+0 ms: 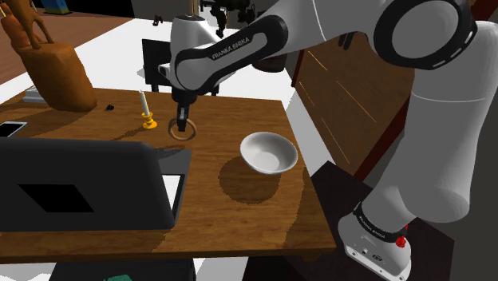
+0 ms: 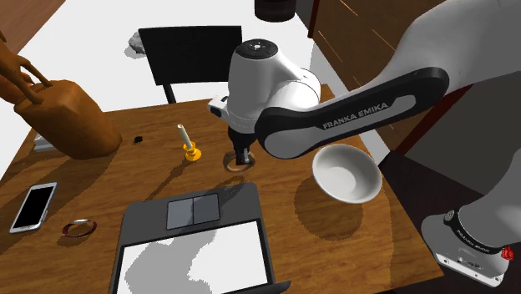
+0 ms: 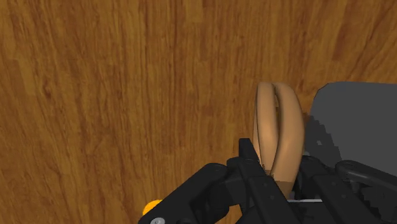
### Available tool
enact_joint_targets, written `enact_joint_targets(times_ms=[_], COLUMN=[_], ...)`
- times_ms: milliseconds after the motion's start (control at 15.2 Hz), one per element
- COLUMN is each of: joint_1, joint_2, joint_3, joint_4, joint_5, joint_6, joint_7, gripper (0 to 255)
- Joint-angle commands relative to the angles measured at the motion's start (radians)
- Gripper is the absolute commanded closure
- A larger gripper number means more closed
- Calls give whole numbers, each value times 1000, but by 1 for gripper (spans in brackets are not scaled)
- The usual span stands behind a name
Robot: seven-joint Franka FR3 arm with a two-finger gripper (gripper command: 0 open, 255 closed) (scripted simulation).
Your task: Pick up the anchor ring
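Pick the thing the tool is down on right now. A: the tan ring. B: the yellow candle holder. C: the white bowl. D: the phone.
A: in the wrist view the tan ring is clasped between the fingers of the tool, just above the wooden table.

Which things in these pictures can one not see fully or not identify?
Anchor ring: wrist view, its near end is hidden by the jaws; second exterior view, mostly behind the gripper.
Small dark thing beside the candlestick: shoulder view, too small to identify.
Laptop: second exterior view, cut off by the bottom edge.
Brown bag: shoulder view, cut off by the top edge.
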Motion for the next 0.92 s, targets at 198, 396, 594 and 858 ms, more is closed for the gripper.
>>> enact_joint_targets(times_ms=[198,396,594,858], joint_1=[-1,-1,-2,-2], joint_2=[-27,-42,-56,-65], joint_3=[2,3,3,4], joint_4=[29,49,71,88], joint_5=[3,5,7,8], joint_6=[-56,-91,-126,-152], joint_7=[0,0,0,0], gripper=[255,255,255,255])
